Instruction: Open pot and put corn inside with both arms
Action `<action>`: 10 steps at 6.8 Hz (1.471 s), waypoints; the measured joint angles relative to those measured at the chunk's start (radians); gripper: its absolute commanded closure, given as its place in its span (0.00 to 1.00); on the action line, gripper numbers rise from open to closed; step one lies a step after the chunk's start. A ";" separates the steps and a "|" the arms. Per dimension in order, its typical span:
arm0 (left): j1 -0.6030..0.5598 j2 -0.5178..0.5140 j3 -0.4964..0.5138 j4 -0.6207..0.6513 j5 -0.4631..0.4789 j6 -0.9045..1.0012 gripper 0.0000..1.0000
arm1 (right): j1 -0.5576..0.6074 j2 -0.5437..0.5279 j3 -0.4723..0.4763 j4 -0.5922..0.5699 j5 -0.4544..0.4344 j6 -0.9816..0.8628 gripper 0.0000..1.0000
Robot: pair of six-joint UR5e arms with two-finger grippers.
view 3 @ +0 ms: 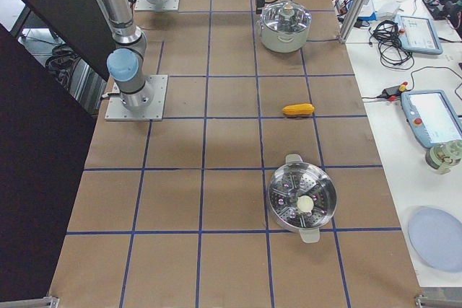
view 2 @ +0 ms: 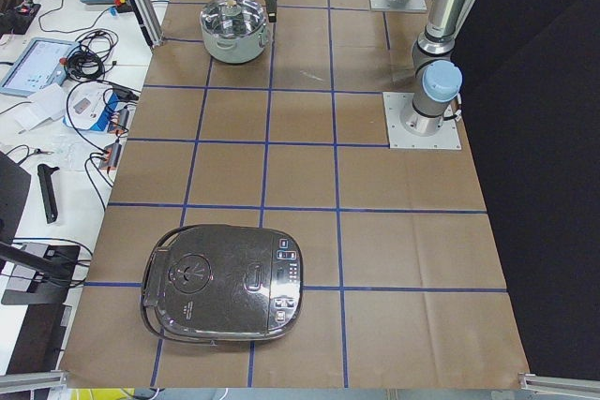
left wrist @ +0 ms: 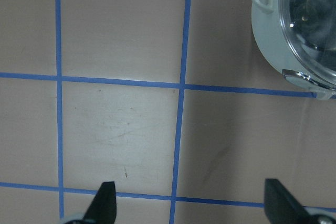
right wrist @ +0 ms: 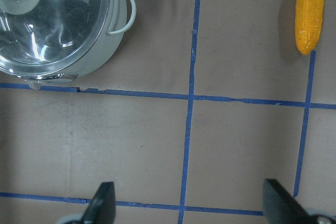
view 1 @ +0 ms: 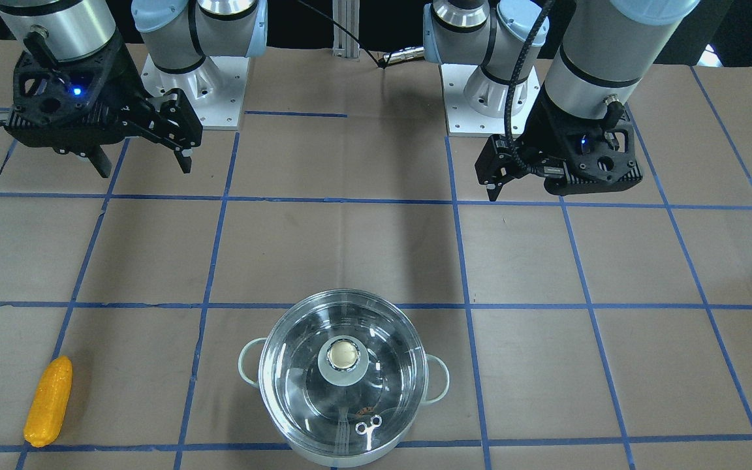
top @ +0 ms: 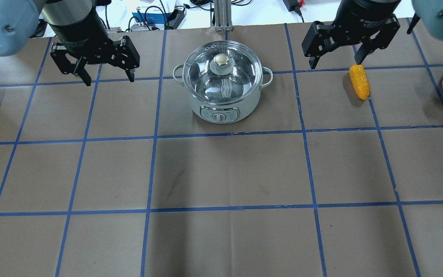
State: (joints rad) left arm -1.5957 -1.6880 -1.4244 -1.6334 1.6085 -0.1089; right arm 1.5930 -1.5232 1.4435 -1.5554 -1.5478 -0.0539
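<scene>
1. Pot [top: 206, 108], pale-bodied with a dial panel and two loop handles, stands at the middle of the table edge opposite the robot. Its glass lid [top: 240, 77] is on, with the knob [top: 221, 60] uppermost.
2. Along that same edge, toward the robot's right end, the corn cob [top: 359, 81] lies flat, well apart from the pot.
3. Above the table the right gripper [top: 335, 63] hangs fingers-down, spread wide and holding nothing, on the robot's side of the cob. The left gripper [top: 110, 80] hangs the same way, released and touching nothing, off the pot's other handle. Both arms reach out from base plates [view 1: 226, 104] bolted at the robot's own edge.
4. Glare on the lid blurs the pot's inside. In the overhead view a steel steamer pot [view 3: 271, 194] at the table's right end and a black rice cooker [view 2: 225, 283] at its left end are cut off.
5. Brown paper [top: 229, 169] marked with a blue tape grid covers the tabletop. White benches [view 3: 404, 63] with cables and tablets run past the far edge.
</scene>
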 measured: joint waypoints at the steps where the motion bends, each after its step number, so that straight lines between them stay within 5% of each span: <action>1: 0.001 0.000 0.000 0.000 0.000 0.000 0.00 | 0.001 0.000 0.000 0.000 0.000 0.000 0.00; 7: -0.040 -0.077 0.044 0.033 -0.011 -0.101 0.00 | 0.000 0.000 0.000 0.000 0.000 -0.001 0.00; 10: -0.139 -0.242 0.191 0.156 -0.045 -0.184 0.00 | 0.001 0.000 0.000 0.000 0.000 0.000 0.00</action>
State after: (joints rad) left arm -1.7348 -1.9302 -1.2334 -1.4772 1.5639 -0.2933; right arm 1.5938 -1.5234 1.4435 -1.5554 -1.5478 -0.0537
